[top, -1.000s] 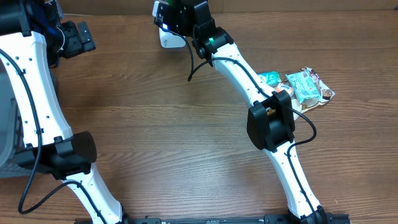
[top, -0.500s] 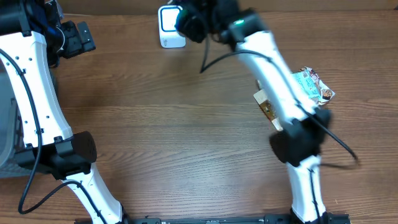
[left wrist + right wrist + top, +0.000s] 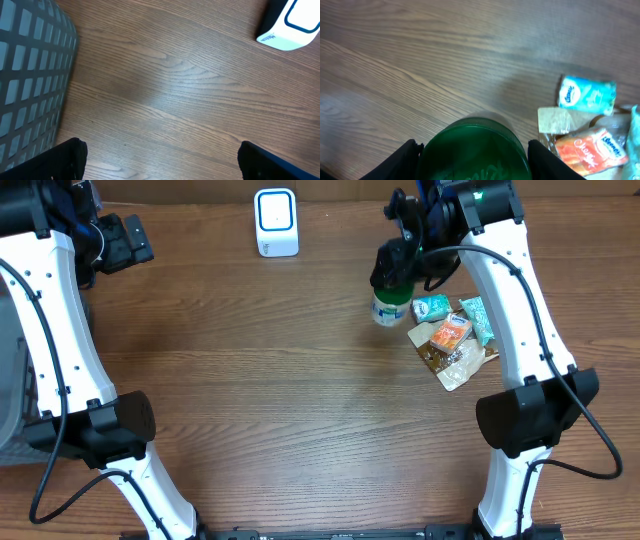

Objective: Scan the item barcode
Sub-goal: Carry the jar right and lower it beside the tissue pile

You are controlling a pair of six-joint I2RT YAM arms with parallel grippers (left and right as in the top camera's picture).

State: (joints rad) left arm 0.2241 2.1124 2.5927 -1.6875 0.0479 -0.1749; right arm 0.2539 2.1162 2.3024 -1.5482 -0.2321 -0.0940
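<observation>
bottle in the grip of our right gripper, over the right half of the table, just left of a heap of snack packs. the jaws stand about half apart and are clamped on the green cap, which fills the bottom of the right wrist view between the 2 fingers. whether the base touches the wood we cannot tell.

the bottle's long axis runs roughly upright, cap up under the wrist and pale label below. no barcode shows in any view.

what the coming move turns on, as we judge it: the scanner stands well apart from the bottle, to its left and nearer the far edge. its blue-ringed face looks up at the overhead camera, though how it tilts we cannot tell. the label would have to travel left and away, then turn toward that face.

our left gripper hangs at the far left, jaws spread wide and empty, beside the basket. the scanner lies between the 2 grippers, the right a little nearer and already loaded.

the count: 1 bottle, 1 scanner, 1 basket, 2 arms, and at least 4 packs in the heap, 2 of them teal and 1 orange.
</observation>
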